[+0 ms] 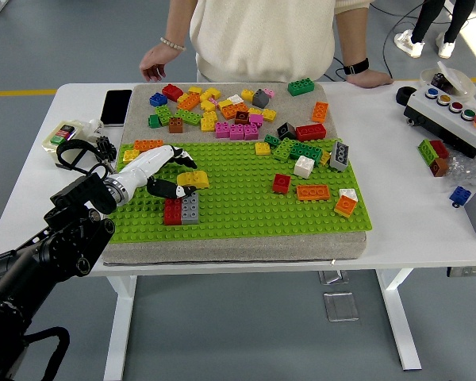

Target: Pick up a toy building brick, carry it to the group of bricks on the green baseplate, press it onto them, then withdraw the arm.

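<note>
left hand (pixel 163 173): fingers open around yellow brick (pixel 193 179) | above red-grey bricks (pixel 181 210) | no legible writing

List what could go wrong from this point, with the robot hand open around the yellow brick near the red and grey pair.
1. The left robot hand is open around the yellow brick, so it could twist or slip out as the fingers close.
2. The yellow brick sits tilted above the baseplate; pressed down that way onto the red brick and grey brick, its studs may not seat.
3. Pushing down off-centre could shift that pair if it is loosely attached.
</note>
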Available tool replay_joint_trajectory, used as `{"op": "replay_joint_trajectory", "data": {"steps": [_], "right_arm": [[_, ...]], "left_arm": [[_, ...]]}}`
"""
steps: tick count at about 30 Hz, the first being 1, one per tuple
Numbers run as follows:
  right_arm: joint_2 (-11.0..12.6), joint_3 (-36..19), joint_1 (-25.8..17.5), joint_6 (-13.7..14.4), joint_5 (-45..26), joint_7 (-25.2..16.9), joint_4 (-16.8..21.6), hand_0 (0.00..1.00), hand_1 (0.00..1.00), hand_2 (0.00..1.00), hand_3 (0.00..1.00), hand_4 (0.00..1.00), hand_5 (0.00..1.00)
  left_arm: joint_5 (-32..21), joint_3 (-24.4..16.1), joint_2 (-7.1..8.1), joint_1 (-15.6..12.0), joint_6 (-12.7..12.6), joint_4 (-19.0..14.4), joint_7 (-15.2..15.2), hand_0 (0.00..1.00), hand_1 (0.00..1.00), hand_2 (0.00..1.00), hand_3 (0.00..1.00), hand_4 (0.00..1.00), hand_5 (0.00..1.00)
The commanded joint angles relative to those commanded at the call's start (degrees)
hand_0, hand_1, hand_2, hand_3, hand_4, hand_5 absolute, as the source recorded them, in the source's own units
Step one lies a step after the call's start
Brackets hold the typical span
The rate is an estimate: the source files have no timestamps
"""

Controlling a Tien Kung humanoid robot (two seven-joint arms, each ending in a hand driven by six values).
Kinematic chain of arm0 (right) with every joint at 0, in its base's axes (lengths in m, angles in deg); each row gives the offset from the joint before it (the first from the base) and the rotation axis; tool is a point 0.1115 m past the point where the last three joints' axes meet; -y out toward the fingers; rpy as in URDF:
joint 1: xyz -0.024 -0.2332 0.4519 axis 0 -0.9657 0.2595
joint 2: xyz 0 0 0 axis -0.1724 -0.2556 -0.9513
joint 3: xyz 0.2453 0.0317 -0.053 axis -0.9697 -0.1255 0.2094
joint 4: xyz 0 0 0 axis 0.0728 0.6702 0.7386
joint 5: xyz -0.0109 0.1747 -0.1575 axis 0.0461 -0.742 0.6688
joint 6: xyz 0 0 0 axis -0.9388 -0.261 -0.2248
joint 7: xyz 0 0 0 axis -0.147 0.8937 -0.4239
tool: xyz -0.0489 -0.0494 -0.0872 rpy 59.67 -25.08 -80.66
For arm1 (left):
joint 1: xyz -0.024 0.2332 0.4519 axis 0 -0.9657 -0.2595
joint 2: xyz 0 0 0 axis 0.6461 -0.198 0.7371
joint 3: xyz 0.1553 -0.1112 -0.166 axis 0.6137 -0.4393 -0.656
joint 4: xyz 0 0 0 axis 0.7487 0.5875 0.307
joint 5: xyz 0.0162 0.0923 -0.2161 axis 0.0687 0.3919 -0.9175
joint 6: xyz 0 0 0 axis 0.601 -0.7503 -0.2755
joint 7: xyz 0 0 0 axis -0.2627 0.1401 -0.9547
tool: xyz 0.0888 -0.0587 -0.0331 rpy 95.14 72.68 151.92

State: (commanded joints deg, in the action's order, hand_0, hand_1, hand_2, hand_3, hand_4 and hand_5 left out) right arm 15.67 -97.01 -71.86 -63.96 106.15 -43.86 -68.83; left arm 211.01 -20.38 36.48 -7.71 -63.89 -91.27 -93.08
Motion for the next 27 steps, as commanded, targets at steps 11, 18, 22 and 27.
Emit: {"op": "replay_joint_trajectory", "data": {"steps": [11,18,22,27], "right_arm": [[0.05,-0.05,0.07,-0.12,0.02,-0.09,0.00,0.729,0.635,0.683,0.617,0.947,0.494],[0.23,-0.19,0.22,-0.33,-0.02,-0.17,0.00,0.729,0.634,0.684,0.618,0.947,0.494],[0.23,-0.21,0.24,-0.38,-0.03,-0.28,0.00,0.729,0.634,0.684,0.618,0.947,0.494],[0.27,-0.17,0.31,-0.32,-0.08,-0.41,0.00,0.729,0.635,0.684,0.619,0.948,0.495]], "left_arm": [[0.30,1.46,0.00,1.18,0.08,0.56,0.13,0.758,0.741,0.665,0.607,0.889,0.129],[0.91,3.62,0.00,2.67,0.09,1.63,0.11,0.757,0.741,0.662,0.606,0.888,0.128],[1.48,4.17,0.07,3.21,-0.05,1.85,-0.01,0.757,0.741,0.662,0.606,0.888,0.128],[2.70,4.95,0.51,3.91,0.17,2.45,-0.30,0.757,0.739,0.660,0.605,0.891,0.130]]}}
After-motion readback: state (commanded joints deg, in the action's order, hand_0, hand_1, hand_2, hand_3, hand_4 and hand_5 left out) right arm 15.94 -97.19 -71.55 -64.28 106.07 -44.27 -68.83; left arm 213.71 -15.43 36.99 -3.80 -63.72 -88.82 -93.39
